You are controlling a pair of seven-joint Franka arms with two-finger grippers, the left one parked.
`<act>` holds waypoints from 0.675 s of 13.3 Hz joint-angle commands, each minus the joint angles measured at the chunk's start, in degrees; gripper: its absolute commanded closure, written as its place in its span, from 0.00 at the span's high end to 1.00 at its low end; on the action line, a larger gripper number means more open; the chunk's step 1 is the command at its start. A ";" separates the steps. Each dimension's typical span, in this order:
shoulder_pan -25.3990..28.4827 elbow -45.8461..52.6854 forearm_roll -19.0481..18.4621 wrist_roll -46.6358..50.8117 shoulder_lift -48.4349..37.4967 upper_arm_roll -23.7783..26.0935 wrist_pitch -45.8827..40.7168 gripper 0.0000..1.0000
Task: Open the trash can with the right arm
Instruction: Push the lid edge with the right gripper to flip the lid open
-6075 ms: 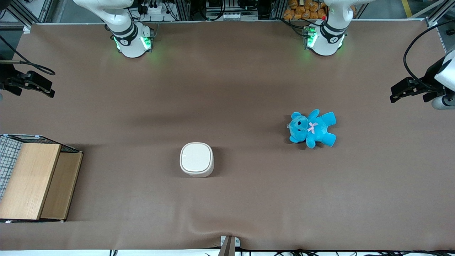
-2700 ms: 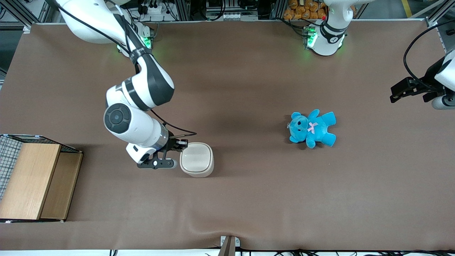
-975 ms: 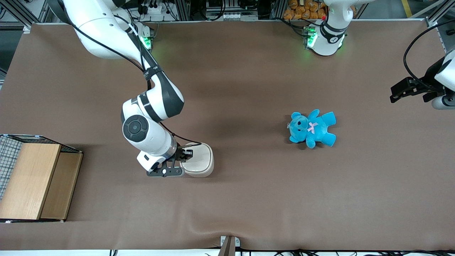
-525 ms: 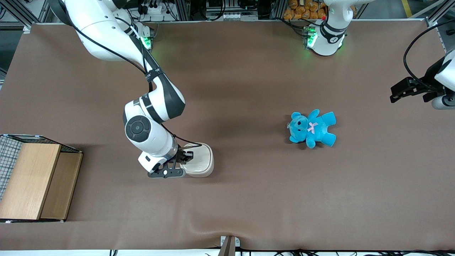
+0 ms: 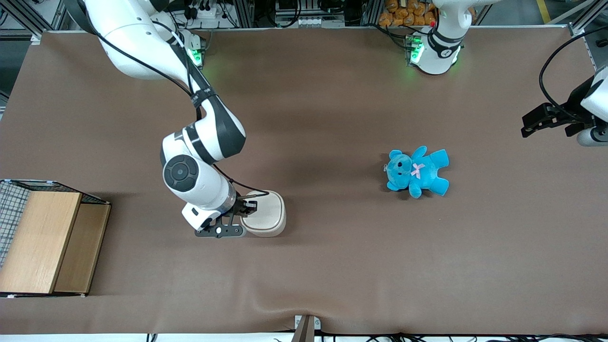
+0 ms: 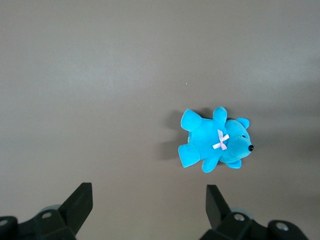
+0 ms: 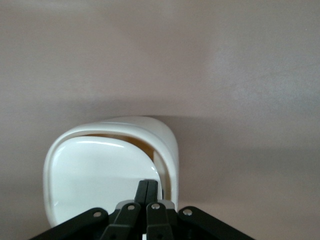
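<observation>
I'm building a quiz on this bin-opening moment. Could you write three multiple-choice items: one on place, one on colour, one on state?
1. Where is the hand?
A. on the trash can lid
B. over the teddy bear
C. over the wooden box

2. The teddy bear's colour?
A. red
B. blue
C. green

3. How are the hand's fingers?
A. wide apart
B. pressed together
C. holding the bear

A: fingertips sit on the tilted lid.
B: its plush is bright blue.
B: the wrist view shows them touching.

A blue teddy bear (image 6: 215, 145) (pale bow on its chest) lies on the brown table (image 6: 100, 90).
</observation>
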 commanded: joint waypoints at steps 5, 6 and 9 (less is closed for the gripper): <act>0.60 4.43 6.55 4.28 -0.55 0.90 -3.98 0.00; 0.51 5.66 9.53 4.81 -0.72 0.90 -5.82 0.00; 0.33 10.31 13.33 7.27 -0.90 0.73 -13.29 0.00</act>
